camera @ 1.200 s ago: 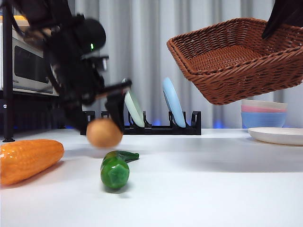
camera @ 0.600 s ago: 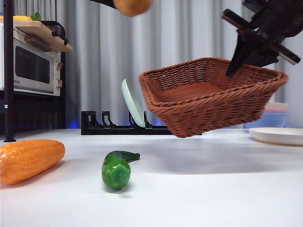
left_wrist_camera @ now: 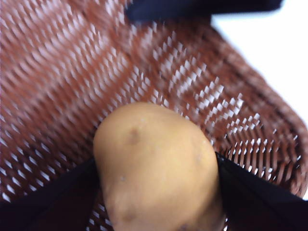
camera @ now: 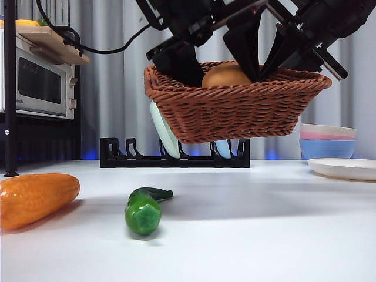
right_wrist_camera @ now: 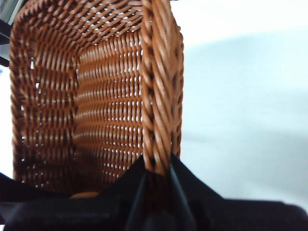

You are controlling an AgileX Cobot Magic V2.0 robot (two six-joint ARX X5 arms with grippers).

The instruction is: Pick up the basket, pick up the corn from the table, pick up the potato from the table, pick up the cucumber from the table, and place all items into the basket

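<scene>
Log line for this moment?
left gripper: holds potato over basket | right gripper: holds basket rim, aloft | corn, cucumber: on table

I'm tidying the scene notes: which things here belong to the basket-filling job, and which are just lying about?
Job: basket, gripped at its rim by the right claw; potato in the left claw over the basket; corn and cucumber on the table.

Lying about: microwave, dish rack, stacked bowls, white plate.
</scene>
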